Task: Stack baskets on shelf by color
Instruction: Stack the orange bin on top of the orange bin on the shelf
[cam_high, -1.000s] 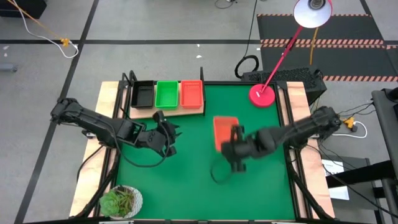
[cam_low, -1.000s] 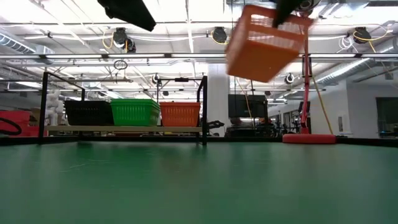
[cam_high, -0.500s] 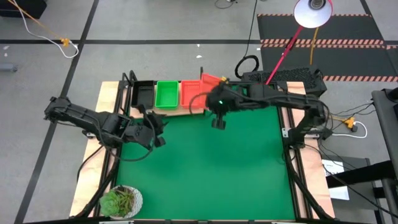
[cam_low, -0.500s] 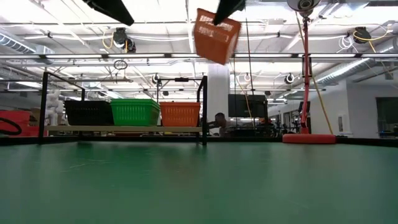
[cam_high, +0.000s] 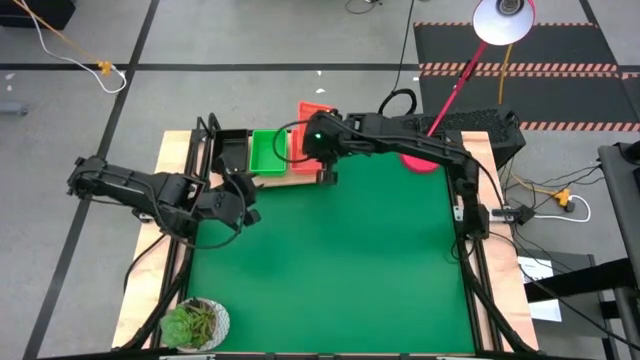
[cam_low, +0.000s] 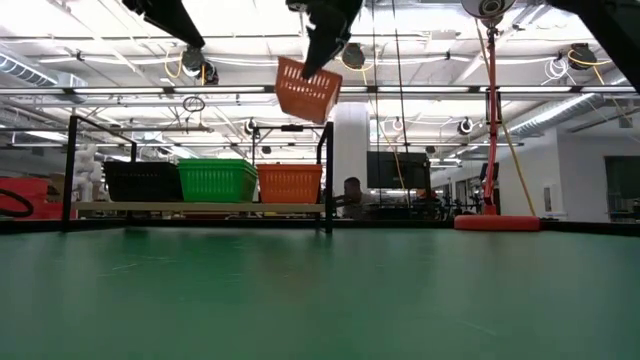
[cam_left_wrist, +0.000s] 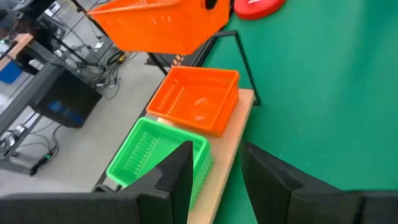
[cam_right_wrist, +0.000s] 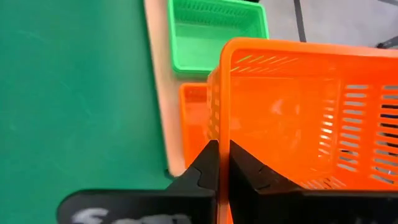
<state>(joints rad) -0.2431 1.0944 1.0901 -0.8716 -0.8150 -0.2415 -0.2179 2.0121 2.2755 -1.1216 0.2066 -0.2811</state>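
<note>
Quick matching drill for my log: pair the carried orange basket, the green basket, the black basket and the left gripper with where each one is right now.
Things:
1. carried orange basket
2. green basket
3. black basket
4. left gripper

Places or states:
A. middle slot of the shelf
B. open, over the mat in front of the shelf, holding nothing
C. in the air above the shelf's orange basket, pinched by the right gripper
D. shelf slot at the end farthest from the lamp base

Pairs: 1-C, 2-A, 3-D, 4-B

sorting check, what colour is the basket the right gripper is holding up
Red-orange basket, clearest in the right wrist view.
</note>
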